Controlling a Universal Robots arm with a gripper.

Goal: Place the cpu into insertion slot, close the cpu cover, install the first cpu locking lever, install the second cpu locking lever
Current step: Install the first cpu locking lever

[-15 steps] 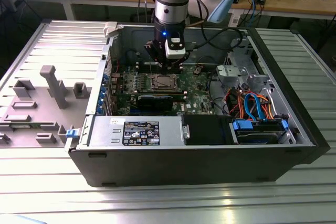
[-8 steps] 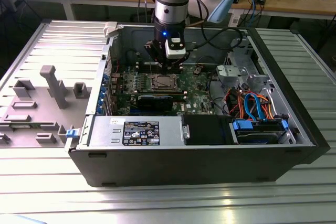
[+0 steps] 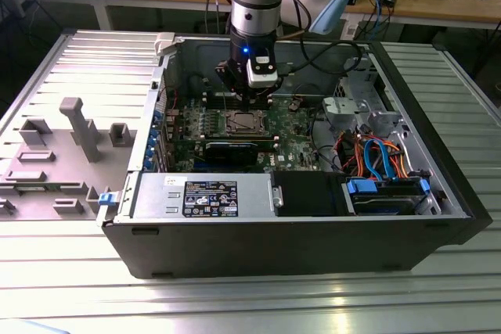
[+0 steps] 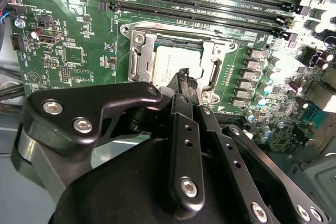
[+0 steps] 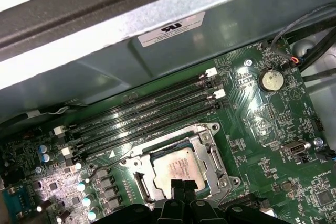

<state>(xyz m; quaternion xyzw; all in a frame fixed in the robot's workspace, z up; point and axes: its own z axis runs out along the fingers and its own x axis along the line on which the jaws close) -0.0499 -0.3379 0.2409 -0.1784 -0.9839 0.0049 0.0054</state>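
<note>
The cpu lies flat in the insertion slot on the green motherboard, silvery top up. The cpu cover, a thin silver frame, lies down around the chip's edges. My gripper hangs just above the chip's edge nearest the wrist, its two black fingertips pressed together with nothing between them. In the exterior view the gripper stands upright over the socket, inside the open computer case. I cannot tell how the locking levers stand.
Long memory slots run beside the socket toward the case wall. A black graphics card, the grey-labelled power supply and a tangle of coloured cables sit inside the case. Grey fixtures stand at the exterior view's left.
</note>
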